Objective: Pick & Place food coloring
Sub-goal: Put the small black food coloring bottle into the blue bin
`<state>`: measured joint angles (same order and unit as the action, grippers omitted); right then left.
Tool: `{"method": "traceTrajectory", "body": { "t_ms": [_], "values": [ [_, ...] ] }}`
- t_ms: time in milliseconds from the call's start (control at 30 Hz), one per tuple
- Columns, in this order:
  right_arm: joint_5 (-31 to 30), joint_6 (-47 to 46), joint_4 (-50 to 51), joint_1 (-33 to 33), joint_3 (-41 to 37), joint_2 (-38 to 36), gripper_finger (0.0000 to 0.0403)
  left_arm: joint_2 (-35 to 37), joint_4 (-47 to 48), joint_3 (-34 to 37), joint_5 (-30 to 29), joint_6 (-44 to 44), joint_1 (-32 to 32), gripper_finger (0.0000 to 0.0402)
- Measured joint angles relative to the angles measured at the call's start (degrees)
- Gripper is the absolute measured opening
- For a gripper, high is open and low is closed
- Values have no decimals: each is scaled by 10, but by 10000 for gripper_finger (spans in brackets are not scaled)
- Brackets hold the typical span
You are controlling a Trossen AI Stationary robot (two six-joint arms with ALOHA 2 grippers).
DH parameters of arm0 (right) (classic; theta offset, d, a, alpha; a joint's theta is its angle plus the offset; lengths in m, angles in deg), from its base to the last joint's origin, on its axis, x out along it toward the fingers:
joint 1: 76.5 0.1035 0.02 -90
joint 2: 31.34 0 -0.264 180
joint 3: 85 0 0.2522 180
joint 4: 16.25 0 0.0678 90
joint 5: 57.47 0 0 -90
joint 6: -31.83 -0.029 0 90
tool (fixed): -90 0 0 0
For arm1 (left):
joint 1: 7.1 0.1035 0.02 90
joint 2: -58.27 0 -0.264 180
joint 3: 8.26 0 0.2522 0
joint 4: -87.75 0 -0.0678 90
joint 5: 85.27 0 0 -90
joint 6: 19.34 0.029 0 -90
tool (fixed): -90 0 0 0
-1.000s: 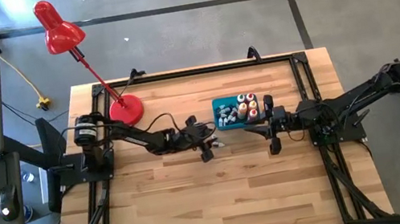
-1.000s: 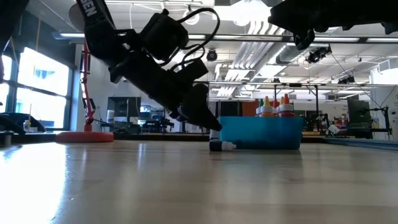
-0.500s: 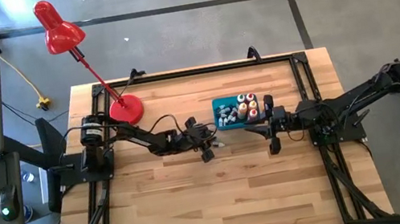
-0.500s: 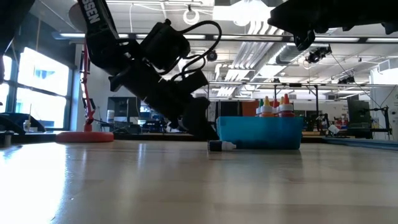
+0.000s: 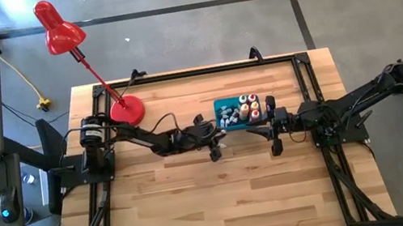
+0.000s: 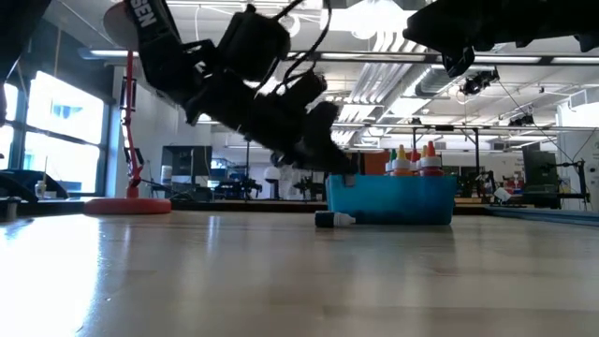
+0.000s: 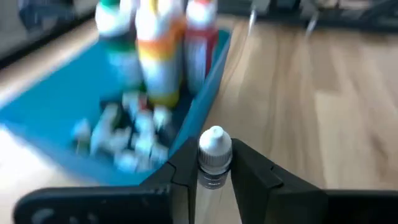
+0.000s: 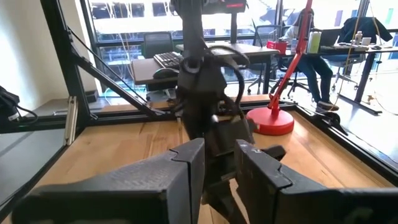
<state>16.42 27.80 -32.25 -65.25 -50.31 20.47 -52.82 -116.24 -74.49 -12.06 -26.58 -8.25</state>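
Now the left gripper [image 7: 214, 180], tilted downward, clamps a small bottle [image 7: 214, 158].

Two dark arms reach in, the left arm [image 5: 148, 138] at centre left and the right arm [image 5: 348, 105] at centre right of the high view. One blue bin [image 6: 388, 201] sits right of centre in the low view. Six tall bottles stand in it, among them one green-tipped bottle [image 6: 388, 161], one yellow-orange bottle [image 6: 402, 161] and one red bottle [image 6: 430, 159]. The tiny grey-white bottles [image 7: 124, 140] heaped in the bin are too blurred to count. One small bottle [image 6: 334, 219] lies on the table. One red desk lamp [image 5: 60, 30] stands at upper left.
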Motion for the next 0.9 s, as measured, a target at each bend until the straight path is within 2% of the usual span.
{"method": "traceTrajectory", "body": {
  "t_ms": [167, 333, 467, 733, 900],
  "values": [
    [0, 0, 1, 0, 0, 0, 82, 0, 14, -47, -9, 63, 0, 72],
    [0, 0, 3, 0, 0, 0, 82, 0, 43, -96, -100, 130, 1, 74],
    [0, 0, 3, 0, 0, 0, 82, 0, 91, -117, -152, 130, 1, 75],
    [0, 0, 3, 0, 0, 0, 83, -7, 98, -119, -153, 125, 13, 76],
    [0, 0, 4, 0, 0, 0, 82, -16, 112, -119, -151, 79, 31, 76]
  ]
}}
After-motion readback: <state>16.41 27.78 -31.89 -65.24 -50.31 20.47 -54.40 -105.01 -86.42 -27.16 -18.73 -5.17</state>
